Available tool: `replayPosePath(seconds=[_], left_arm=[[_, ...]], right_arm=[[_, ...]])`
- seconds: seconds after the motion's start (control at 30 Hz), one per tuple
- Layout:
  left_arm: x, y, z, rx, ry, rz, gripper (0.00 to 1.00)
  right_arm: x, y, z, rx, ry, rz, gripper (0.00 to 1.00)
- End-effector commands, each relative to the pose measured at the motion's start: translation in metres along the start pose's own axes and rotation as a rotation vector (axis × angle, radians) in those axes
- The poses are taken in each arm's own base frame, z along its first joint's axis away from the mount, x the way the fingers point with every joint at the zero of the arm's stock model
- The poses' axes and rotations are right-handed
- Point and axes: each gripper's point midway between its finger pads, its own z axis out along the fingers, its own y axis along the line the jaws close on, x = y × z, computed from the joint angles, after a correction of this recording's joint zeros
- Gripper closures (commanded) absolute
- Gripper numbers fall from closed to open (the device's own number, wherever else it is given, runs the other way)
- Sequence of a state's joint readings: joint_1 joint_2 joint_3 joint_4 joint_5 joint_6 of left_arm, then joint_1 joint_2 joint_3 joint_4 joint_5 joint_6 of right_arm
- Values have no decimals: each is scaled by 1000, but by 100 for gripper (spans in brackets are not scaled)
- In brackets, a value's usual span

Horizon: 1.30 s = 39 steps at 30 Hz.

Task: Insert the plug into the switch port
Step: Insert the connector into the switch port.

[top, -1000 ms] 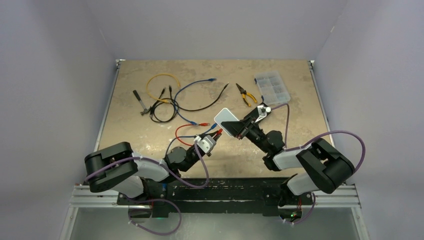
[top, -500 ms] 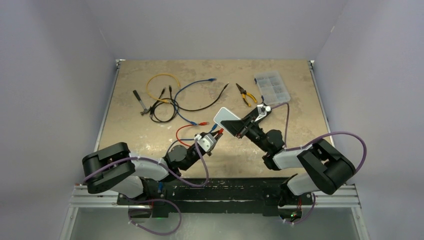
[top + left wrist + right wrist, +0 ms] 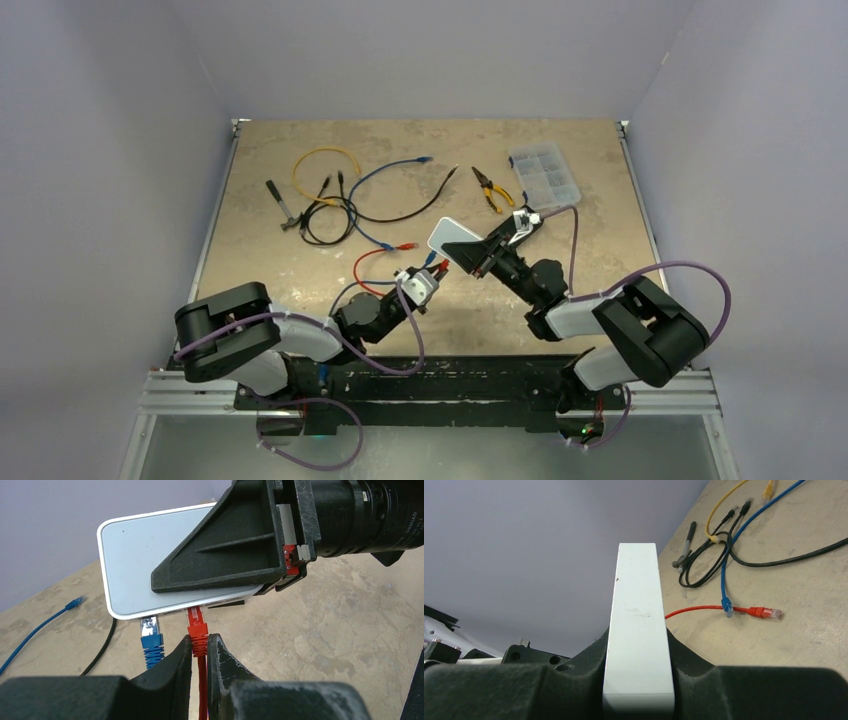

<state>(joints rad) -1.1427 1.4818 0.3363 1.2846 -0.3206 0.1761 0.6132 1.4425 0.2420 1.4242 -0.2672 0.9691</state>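
My right gripper [image 3: 482, 256] is shut on the white switch [image 3: 452, 240] and holds it tilted above the table. In the right wrist view the switch [image 3: 636, 615] stands edge-on between the fingers of that gripper [image 3: 638, 647]. My left gripper [image 3: 200, 645] is shut on the red plug [image 3: 196, 625] by its ribbed boot. The plug's clear tip meets the port edge of the switch [image 3: 135, 555]; how deep it sits I cannot tell. A blue plug [image 3: 151, 640] sits in the port just to the left of the red one. From above, my left gripper [image 3: 430, 272] is right below the switch.
Behind the switch lie yellow-handled pliers [image 3: 492, 190], a clear parts box [image 3: 543, 172], a yellow cable loop [image 3: 325, 165], black cables [image 3: 335, 215], a blue cable [image 3: 395, 170] and a small hand tool [image 3: 283, 205]. The red cable's other plug [image 3: 764, 612] rests on the table.
My left arm has edged forward and brought the red plug closer to the switch. The right gripper has kept the switch nearly still.
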Motion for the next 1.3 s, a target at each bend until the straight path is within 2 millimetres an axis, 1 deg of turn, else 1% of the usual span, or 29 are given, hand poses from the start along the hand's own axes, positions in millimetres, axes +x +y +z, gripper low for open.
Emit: replayPosePath(seconds=[0.0,0.07,0.1,0.2,0.23,0.27,0.37,0.47,0.53,0.6,0.63,0.77,0.83,0.9,0.97,1.1,1.13,1.27], left_arm=[[-124,19,13,-33,-418,-129,100],[-125,32,12,-55,-417,-134,100],[-125,32,12,-52,-415,-127,100],[-124,21,15,2,-400,-147,100],[-122,18,15,11,-392,-157,98],[-118,15,13,19,-383,-170,95],[-107,13,5,17,-342,-201,81],[-91,15,-7,1,-276,-224,72],[-79,20,-17,-18,-227,-231,67],[-72,21,-26,-20,-178,-262,62],[-76,24,-33,-25,-176,-281,60],[-67,32,-48,-55,-71,-315,55],[-66,38,-56,-76,-29,-323,53],[-66,50,-64,-132,5,-328,49],[-57,65,-73,-213,82,-296,45],[-50,95,-88,-365,166,-220,39],[-47,101,-91,-399,182,-202,38],[-32,118,-103,-501,228,-130,33]], right_arm=[[74,10,-28,-54,310,73,100],[74,9,-30,-49,306,73,100],[73,9,-30,-47,304,72,100],[71,11,-27,-56,293,75,100],[70,12,-27,-60,290,79,100],[68,14,-26,-65,286,83,100],[63,15,-24,-56,260,97,100],[55,12,-21,-30,228,100,100],[48,8,-21,-13,205,97,100],[39,2,-21,8,180,88,100],[32,-3,-21,21,161,79,100],[14,-17,-20,69,126,48,100],[9,-24,-19,100,114,39,100],[8,-30,-17,127,111,37,100],[10,-38,-15,161,119,48,100],[14,-55,-10,220,127,68,100],[13,-60,-8,235,118,72,100],[21,-78,-5,291,128,116,98]])
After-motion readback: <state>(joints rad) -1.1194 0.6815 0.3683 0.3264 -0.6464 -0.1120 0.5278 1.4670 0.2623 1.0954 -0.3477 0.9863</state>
